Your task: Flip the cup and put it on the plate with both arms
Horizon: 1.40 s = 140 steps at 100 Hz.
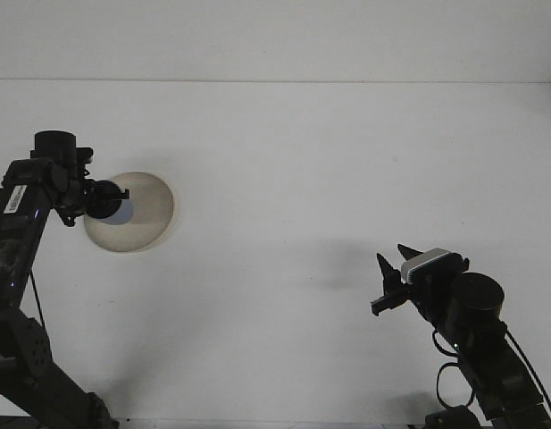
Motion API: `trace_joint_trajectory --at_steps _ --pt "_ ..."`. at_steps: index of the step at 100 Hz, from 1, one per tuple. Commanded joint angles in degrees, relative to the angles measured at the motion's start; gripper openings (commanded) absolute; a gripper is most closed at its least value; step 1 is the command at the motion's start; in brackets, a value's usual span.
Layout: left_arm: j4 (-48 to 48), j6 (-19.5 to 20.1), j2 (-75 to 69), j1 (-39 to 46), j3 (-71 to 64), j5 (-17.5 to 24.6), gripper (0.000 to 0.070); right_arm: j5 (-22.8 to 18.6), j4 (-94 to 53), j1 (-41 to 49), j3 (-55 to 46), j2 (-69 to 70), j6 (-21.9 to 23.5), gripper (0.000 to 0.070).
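Note:
A round cream plate [146,214] lies on the white table at the left. My left gripper [105,202] hangs over the plate's left part, shut on a small pale blue cup [124,212]. Only a sliver of the cup shows past the dark fingers, so I cannot tell which way up it is or whether it touches the plate. My right gripper [392,271] stands open low at the right, far from the plate, with nothing between its fingers.
The white table [302,170] runs back to a pale wall. My left arm [16,250] rises along the left edge of the view. The right arm's base [476,340] fills the lower right corner.

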Motion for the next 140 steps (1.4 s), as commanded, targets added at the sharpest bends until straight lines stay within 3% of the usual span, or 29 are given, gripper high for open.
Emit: trace_joint_trajectory --at_steps 1,33,37,47,53,82,110,114,128,135,140 --pt "0.90 1.05 1.99 0.11 0.94 0.20 0.0014 -0.24 0.48 0.09 0.52 0.13 0.57 0.0279" --pt "3.78 1.46 7.76 0.11 0.96 0.81 0.0032 -0.24 0.35 0.09 0.52 0.13 0.57 0.0279" --pt "4.37 1.49 8.09 0.11 0.96 1.99 0.0113 -0.24 0.37 0.09 0.52 0.13 0.59 0.0279" --pt "6.73 1.14 8.04 0.13 1.20 4.15 0.0409 -0.24 0.37 0.09 0.52 0.13 0.59 0.0279" --pt "6.64 1.14 7.72 0.11 2.25 4.24 0.0469 -0.24 0.35 0.09 0.52 0.13 0.59 0.0279" --pt "0.26 1.11 1.53 0.13 10.67 4.26 0.0467 -0.20 0.35 0.09 0.52 0.13 0.57 0.0279" --pt "-2.60 -0.90 -15.80 0.13 10.86 4.50 0.0448 1.29 0.59 -0.26 0.52 0.11 0.33 0.0279" --pt "-3.37 -1.07 -18.23 0.13 10.82 4.76 0.0398 1.88 0.72 -0.61 0.52 0.09 0.31 0.0279" --pt "-2.75 -1.05 -26.80 0.13 7.26 9.90 0.0113 2.43 1.57 -2.93 0.52 -0.90 0.33 0.0268" --pt "0.17 -0.66 -31.85 0.13 1.73 10.27 0.0002 2.36 2.82 -4.50 0.50 -2.29 0.35 0.0161" --pt "4.15 -0.35 -36.11 0.13 -4.13 10.27 0.0013 2.32 4.04 -5.62 0.42 -3.61 0.35 0.0041"
